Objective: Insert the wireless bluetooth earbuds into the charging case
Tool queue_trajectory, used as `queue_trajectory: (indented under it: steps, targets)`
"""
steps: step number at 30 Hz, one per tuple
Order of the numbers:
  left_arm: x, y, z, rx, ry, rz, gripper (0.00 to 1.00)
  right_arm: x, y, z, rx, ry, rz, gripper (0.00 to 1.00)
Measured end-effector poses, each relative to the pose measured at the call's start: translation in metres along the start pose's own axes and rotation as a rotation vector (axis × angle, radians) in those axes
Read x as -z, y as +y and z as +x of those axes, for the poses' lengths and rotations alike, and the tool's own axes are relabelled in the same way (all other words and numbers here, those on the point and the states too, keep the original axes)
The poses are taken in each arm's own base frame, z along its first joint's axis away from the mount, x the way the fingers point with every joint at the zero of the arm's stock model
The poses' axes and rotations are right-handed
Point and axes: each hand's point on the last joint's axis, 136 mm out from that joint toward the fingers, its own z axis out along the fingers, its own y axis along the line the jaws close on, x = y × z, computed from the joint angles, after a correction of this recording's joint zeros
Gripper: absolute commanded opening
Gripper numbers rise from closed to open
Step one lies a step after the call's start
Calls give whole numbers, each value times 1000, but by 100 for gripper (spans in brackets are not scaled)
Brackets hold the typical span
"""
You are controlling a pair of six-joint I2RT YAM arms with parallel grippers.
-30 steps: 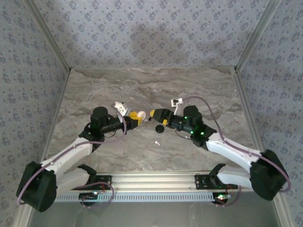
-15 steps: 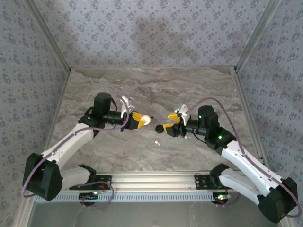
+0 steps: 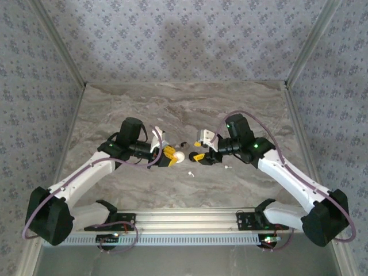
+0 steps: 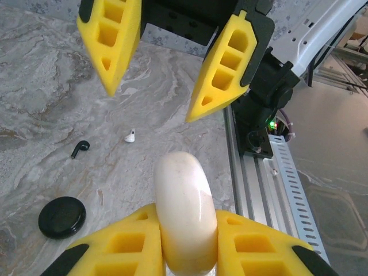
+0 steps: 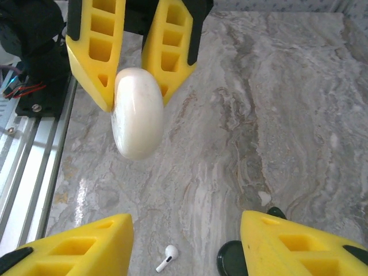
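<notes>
The charging case point(image 4: 185, 210), a cream-white round puck, stands on edge between the yellow fingers of my left gripper point(image 4: 187, 217), which is shut on it above the table. In the top view the case point(image 3: 180, 156) hangs between the two arms. My right gripper point(image 5: 187, 221) faces it with its jaws open and nothing between them, a short way off. One white earbud point(image 5: 167, 258) lies on the marble below, also seen as the earbud point(image 3: 191, 173) near the front. A second small white piece point(image 3: 227, 167) lies to the right.
A black round disc point(image 4: 62, 217) and a small black earbud-shaped piece point(image 4: 80, 148) lie on the marble near the white earbud. The aluminium rail point(image 3: 190, 221) with the arm bases runs along the near edge. Patterned walls close in the table.
My left arm has carried the case nearer and to the right. My right arm has swung in from the right, so its fingers now face the case.
</notes>
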Motion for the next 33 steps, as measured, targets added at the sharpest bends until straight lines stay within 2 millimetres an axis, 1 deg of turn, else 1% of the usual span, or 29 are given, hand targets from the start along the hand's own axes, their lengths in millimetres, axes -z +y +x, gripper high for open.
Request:
queue_trajectory:
  steps: [6, 14, 17, 24, 28, 33]
  targets:
    - [0, 1, 1, -19, 8, -8, 0, -12, 11, -5, 17, 2, -81, 53]
    - [-3, -3, 2, -28, 13, 3, 0, -23, 19, -16, 15, -18, -158, 50]
    - [-3, -3, 2, -35, 13, 3, 0, -27, 23, -17, 13, -21, -184, 49]
    - [-4, -4, 2, -45, 15, 6, 0, -35, 28, -21, -4, -36, -240, 42]
    - [-4, -4, 2, -46, 16, 6, 0, -38, 29, -20, -15, -37, -258, 39]
    - [-5, -5, 2, -47, 16, 9, 0, -40, 30, -20, -24, -37, -269, 33]
